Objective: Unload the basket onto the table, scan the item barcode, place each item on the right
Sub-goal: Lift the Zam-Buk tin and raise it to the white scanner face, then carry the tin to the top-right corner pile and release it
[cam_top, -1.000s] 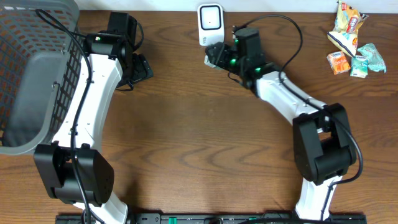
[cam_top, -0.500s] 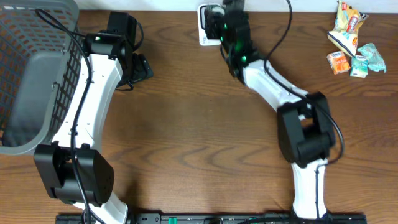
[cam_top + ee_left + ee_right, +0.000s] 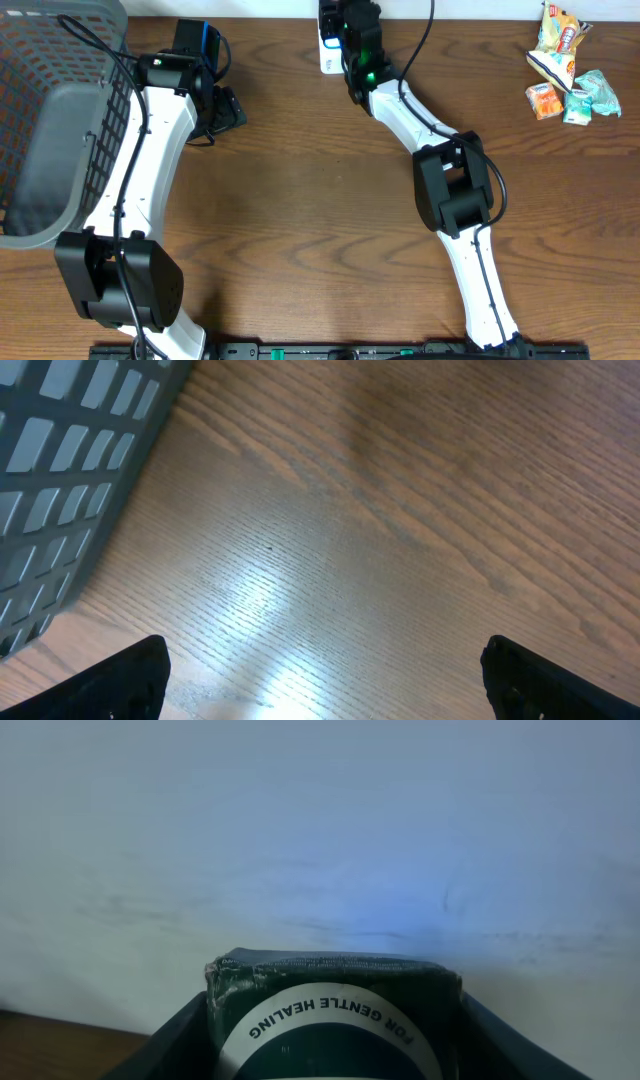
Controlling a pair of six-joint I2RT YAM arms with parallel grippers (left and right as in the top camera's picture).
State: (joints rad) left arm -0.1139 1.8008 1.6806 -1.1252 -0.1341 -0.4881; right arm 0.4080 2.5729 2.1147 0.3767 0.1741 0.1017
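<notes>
Box (image 3: 335, 988) in right end effector (image 3: 335, 1032) has reached scanner (image 3: 327, 58).

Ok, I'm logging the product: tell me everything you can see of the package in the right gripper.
The dark green package is box-shaped, with a white curved band reading FOR GENTLE HEALING, upside down in the wrist view. Its upper left corner looks crumpled. The right gripper clamps it from both sides, before a white wall. No barcode is visible.

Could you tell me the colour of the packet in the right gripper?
The packet is dark green with a white band; clearest in the right wrist view.
</notes>
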